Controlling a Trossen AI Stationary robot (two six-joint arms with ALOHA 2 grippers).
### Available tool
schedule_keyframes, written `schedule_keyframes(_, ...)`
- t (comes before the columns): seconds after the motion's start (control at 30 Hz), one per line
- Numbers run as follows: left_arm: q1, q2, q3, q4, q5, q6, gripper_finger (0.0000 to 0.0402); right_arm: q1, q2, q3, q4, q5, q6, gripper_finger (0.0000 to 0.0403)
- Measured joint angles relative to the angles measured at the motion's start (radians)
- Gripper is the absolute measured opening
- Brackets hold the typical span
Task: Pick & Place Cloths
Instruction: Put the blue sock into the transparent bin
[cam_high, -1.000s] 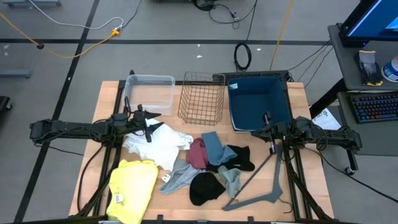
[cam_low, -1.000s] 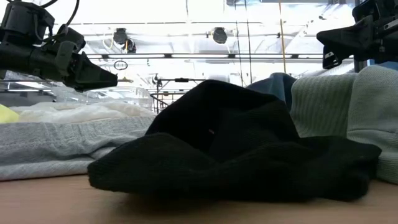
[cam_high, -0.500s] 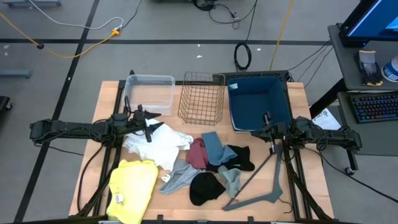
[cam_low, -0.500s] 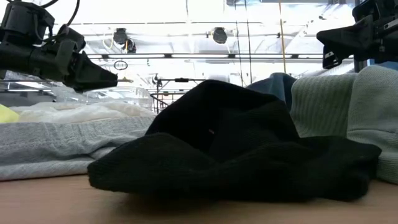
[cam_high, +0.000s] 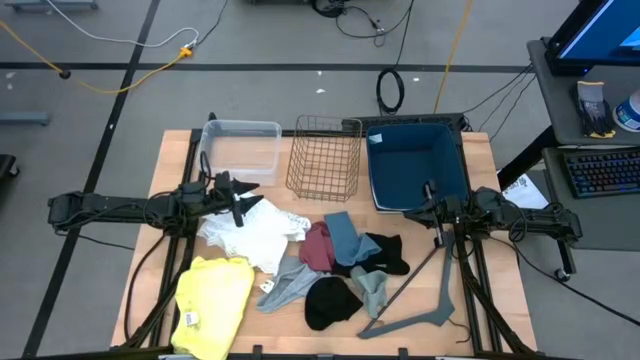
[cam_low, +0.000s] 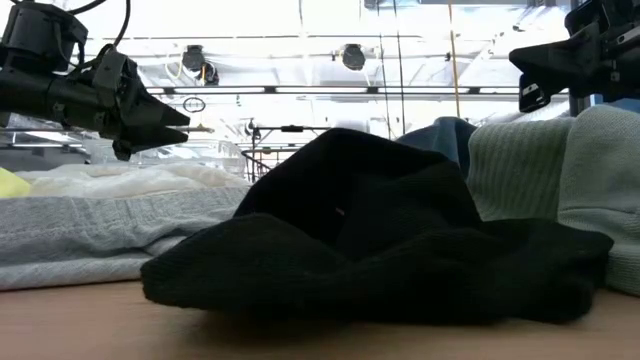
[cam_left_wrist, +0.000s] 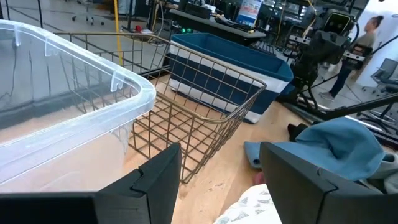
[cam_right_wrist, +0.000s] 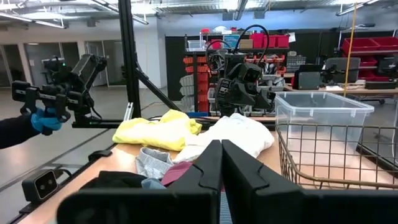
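Across the wooden table (cam_high: 480, 160) the cloths lie heaped near its front: yellow garment (cam_high: 212, 305) at the left, white garment (cam_high: 255, 232) beside it, then maroon (cam_high: 318, 247), blue (cam_high: 343, 237) and black (cam_high: 333, 300) pieces. Above the white garment hangs the left gripper (cam_high: 243, 197), fingers spread apart, empty. By the blue bin (cam_high: 415, 160) waits the right gripper (cam_high: 432, 198), fingers pressed together, holding nothing.

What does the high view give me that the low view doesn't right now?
Only the high view shows the clear bin, wire basket, blue tub and grey hanger.

Only the low view shows the ceiling lights behind the table.

Both show the black cloth, the open left tool above the white cloth, and the shut right tool.
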Motion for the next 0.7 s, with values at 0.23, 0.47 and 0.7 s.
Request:
schedule_keyframes(0.23,-0.001,0.000,0.000,0.000,0.006,0.004,0.0223,0.000,0.000,0.000,-0.002,0.054,-0.048,0.0004)
schedule_keyframes(0.47,-0.001,0.000,0.000,0.000,0.060,0.010,0.0223,0.000,0.002,0.000,0.003,0.023,-0.065,0.0004)
schedule_keyframes(0.7,-0.001,0.000,0.000,0.000,0.061,0.022,0.0223,0.000,0.006,0.000,0.004,-0.029,0.017,0.0004)
